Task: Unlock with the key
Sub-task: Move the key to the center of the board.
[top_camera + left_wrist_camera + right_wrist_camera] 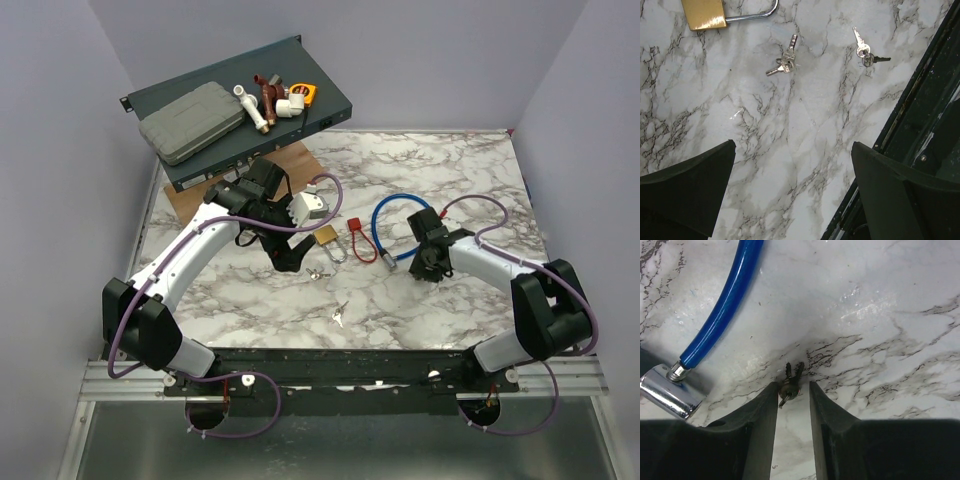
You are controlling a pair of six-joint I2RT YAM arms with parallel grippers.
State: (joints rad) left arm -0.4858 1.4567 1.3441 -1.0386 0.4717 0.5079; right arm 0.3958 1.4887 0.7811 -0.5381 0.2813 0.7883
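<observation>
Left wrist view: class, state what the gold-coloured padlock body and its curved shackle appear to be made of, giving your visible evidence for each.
Gold-coloured padlock body: probably brass, judging by its yellow, brushed-looking sheen. Curved shackle: likely polished steel, as it is silvery with bright reflections.

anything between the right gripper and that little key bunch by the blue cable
Nothing visible. The key bunch sits right between the right gripper's closing fingertips; the blue cable runs off to one side, clear.
</observation>
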